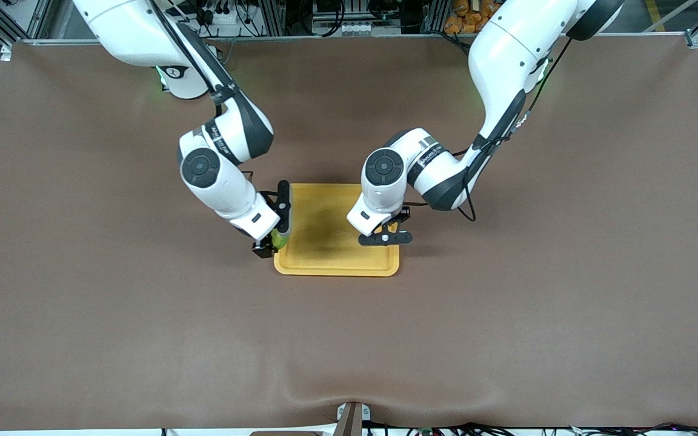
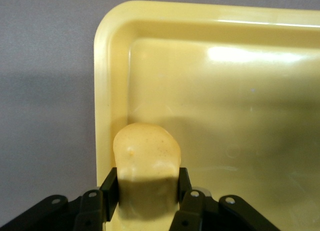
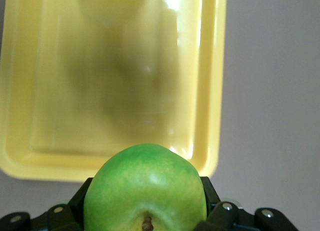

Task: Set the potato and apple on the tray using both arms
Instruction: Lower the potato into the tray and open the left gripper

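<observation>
The yellow-orange tray [image 1: 325, 257] lies mid-table between the two arms. My right gripper [image 1: 277, 235] is shut on the green apple [image 1: 280, 240] and holds it over the tray's edge toward the right arm's end. In the right wrist view the apple [image 3: 145, 188] fills the space between the jaws of the right gripper [image 3: 145, 203], stem dimple toward the camera, with the tray [image 3: 45, 116] below. My left gripper [image 1: 385, 234] is over the tray's edge toward the left arm's end. In the left wrist view the left gripper [image 2: 148, 185] is shut on the potato [image 2: 146, 148], just inside the tray's rim [image 2: 106, 91].
The brown table mat [image 1: 506, 315] surrounds the tray on all sides. Both forearms hang over the mat beside the tray. Cables and frame posts run along the table's edge by the arms' bases.
</observation>
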### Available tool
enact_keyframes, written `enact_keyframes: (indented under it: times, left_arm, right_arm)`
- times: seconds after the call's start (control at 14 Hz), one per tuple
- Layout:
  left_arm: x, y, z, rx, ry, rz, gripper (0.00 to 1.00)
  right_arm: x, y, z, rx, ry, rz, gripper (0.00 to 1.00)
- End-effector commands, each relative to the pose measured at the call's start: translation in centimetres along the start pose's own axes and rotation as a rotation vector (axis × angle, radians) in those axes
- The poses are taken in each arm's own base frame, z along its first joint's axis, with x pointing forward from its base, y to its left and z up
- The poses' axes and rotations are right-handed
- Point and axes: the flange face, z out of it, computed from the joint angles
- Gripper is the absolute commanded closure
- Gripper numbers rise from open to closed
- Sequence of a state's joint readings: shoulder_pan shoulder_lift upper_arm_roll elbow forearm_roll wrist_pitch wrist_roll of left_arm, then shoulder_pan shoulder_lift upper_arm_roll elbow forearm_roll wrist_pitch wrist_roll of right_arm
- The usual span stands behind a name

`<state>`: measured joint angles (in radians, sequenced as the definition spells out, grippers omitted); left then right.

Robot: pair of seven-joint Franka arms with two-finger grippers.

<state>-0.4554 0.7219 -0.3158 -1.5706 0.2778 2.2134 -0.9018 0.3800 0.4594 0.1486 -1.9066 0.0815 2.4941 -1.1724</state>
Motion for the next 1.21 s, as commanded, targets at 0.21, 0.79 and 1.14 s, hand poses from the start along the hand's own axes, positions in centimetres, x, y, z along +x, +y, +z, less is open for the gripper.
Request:
enact_keyframes:
  times: [0.21,0.79,1.14]
  left_arm:
    - [0.0,1.4,1.7,-0.003,0.046,0.051,1.0]
    - [0.8,0.9,1.6,0.005,0.078,0.06,0.0]
    - [4.5,-2.3,-3.2,-0.019,0.123,-0.022,0.0]
  right_arm:
    - [1.5,-1.8,2.9,-0.016,0.012,0.004,1.0]
    - [2.4,-2.9,6.2,-0.03,0.026,-0.013,1.0]
    - [2.6,-3.3,7.1,-0.027,0.026,-0.019,1.0]
